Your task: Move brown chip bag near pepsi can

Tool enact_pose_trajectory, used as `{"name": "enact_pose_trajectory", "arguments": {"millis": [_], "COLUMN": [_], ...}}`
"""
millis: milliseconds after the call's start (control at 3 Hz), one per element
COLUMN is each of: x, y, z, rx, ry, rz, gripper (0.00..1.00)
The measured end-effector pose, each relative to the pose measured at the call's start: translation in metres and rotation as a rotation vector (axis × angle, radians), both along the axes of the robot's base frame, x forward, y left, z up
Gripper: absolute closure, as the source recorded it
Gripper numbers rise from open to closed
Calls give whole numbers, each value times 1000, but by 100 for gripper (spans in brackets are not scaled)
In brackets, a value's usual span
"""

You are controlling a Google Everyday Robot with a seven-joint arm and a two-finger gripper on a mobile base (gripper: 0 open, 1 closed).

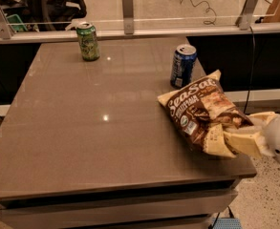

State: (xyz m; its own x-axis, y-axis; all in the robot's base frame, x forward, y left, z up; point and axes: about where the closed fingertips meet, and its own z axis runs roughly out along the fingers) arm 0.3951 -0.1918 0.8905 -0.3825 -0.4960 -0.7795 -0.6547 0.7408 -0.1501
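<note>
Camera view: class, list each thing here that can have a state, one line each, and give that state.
brown chip bag: crumpled, lying tilted at the right edge of the table, its lower end pinched, its top corner close to the pepsi can.
pepsi can: upright; opened or sealed cannot be told.
green can: upright, at the far left, apart from the rest.
gripper: at the table's right edge, shut on the bag's lower end.

Brown chip bag (197, 109) beside pepsi can (183, 66), gripper (234, 132) on lower end
</note>
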Motion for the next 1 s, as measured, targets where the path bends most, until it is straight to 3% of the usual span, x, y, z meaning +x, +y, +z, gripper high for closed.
{"name": "enact_pose_trajectory", "arguments": {"millis": [667, 1000], "x": [33, 42], "y": [10, 17], "z": [-11, -15], "rx": [47, 56], "ry": [-1, 18], "rz": [-4, 3], "gripper": [100, 88]}}
